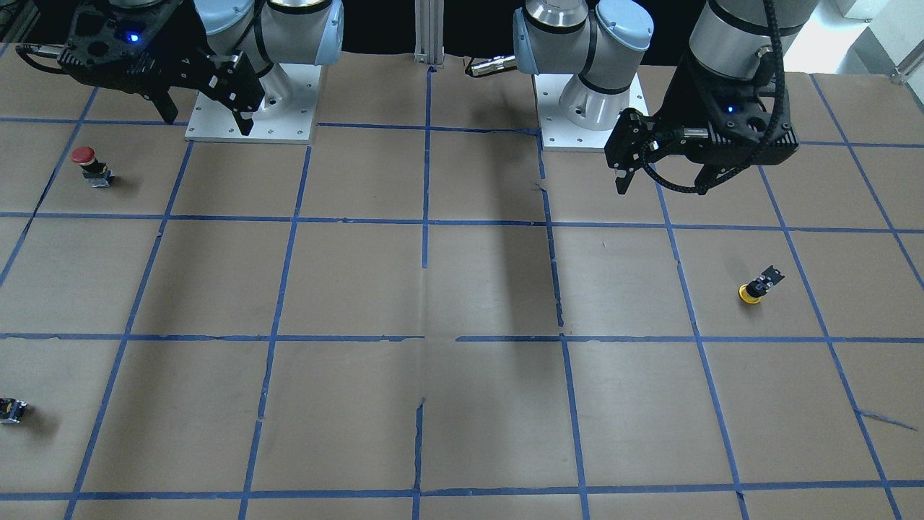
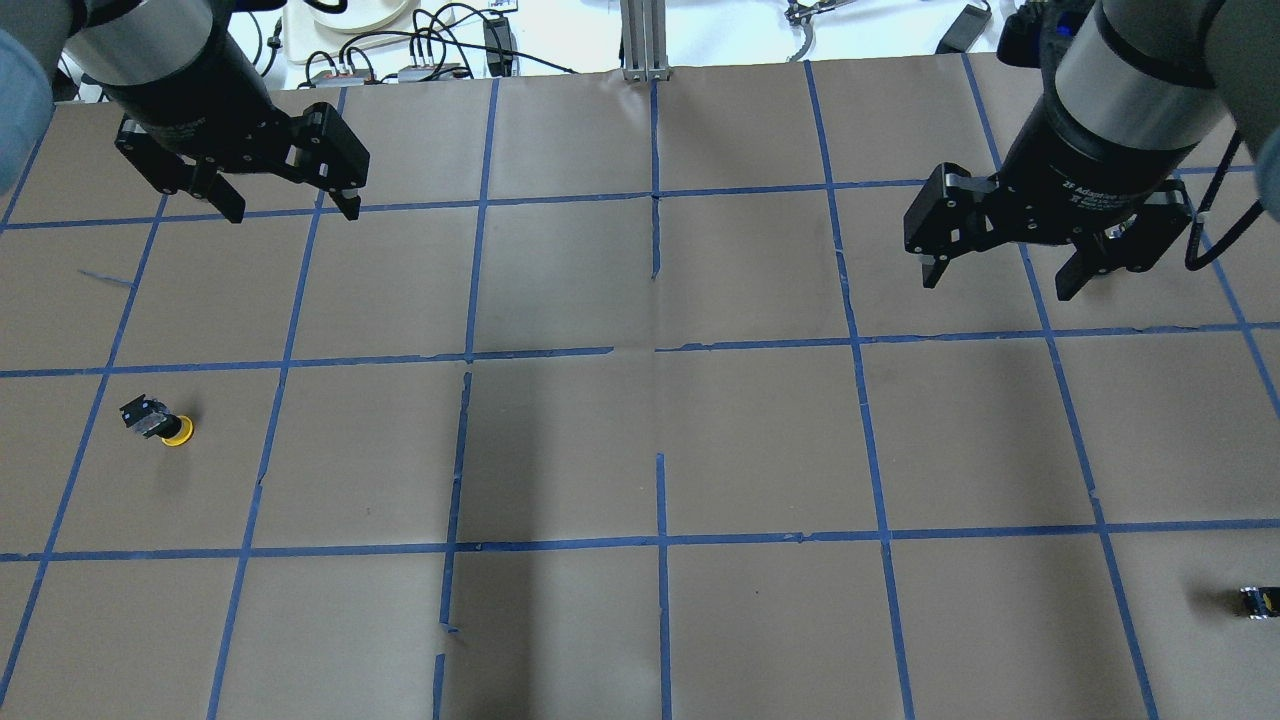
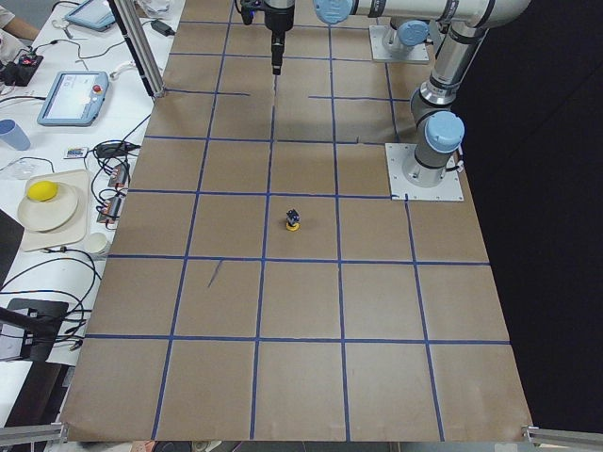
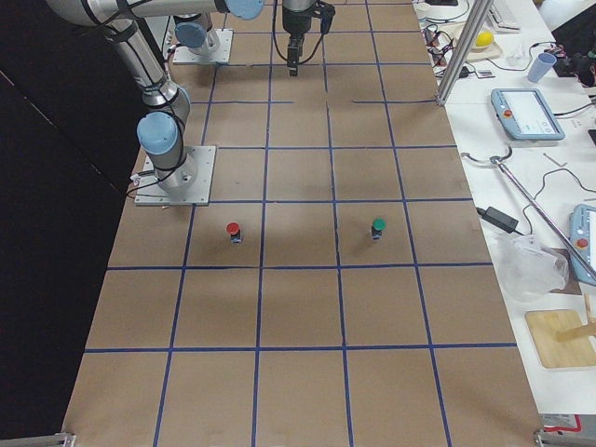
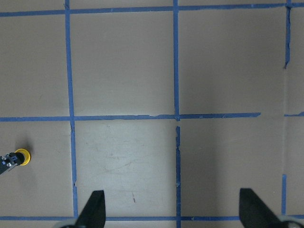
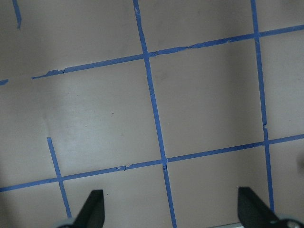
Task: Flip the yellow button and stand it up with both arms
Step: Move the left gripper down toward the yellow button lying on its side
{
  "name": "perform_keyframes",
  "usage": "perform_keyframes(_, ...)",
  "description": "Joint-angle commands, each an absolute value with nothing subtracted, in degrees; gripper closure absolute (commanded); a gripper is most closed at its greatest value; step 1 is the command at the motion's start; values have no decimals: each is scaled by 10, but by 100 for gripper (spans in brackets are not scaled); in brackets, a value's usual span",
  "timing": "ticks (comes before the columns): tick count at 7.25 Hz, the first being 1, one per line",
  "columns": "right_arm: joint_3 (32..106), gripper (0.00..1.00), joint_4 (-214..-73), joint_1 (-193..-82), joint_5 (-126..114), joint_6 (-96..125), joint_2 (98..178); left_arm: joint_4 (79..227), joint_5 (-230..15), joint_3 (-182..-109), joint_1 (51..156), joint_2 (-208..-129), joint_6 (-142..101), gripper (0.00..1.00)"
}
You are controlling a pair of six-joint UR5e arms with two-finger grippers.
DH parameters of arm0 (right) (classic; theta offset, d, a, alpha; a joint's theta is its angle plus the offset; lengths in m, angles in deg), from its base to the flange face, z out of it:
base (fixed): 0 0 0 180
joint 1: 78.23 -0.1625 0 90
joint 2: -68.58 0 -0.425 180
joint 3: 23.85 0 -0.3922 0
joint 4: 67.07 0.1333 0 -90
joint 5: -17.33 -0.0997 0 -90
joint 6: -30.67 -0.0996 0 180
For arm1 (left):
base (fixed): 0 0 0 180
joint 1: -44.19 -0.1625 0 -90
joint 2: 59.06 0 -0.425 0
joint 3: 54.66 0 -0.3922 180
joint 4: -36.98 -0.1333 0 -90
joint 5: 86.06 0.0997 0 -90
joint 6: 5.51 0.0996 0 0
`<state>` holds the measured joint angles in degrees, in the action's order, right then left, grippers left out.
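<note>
Front-facing view shows red button (image 1: pixel 86 162); overhead misses it, shows yellow button (image 2: pixel 162 423)

The left arm (image 2: pixel 150 55) and the right arm (image 2: pixel 1125 75) each reach forward from their bases, wrists bent downward; the left gripper (image 2: pixel 291 208) hangs in the air, jaws spread wide, holding nothing; the right gripper (image 2: pixel 998 282) likewise, wide apart and empty; they seem roughly level, though that is hard to judge.

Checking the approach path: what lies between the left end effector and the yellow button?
Overhead view: only bare paper and one blue tape line separate left end effector from yellow button.
</note>
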<state>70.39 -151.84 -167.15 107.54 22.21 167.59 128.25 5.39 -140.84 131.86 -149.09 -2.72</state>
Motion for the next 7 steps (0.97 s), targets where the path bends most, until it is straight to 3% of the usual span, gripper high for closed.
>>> perform_keyframes(1, 704, 0, -1517, -1672, 1075, 220, 1676, 1320, 52, -1414, 1321, -1478, -29, 0)
perform_keyframes(3, 704, 0, -1518, -1672, 1075, 220, 1676, 1309, 56, -1425, 1308, -1482, -21, 0)
perform_keyframes(7, 705, 0, -1518, -1672, 1077, 220, 1676, 1303, 60, -1515, 1136, -1485, 74, 0)
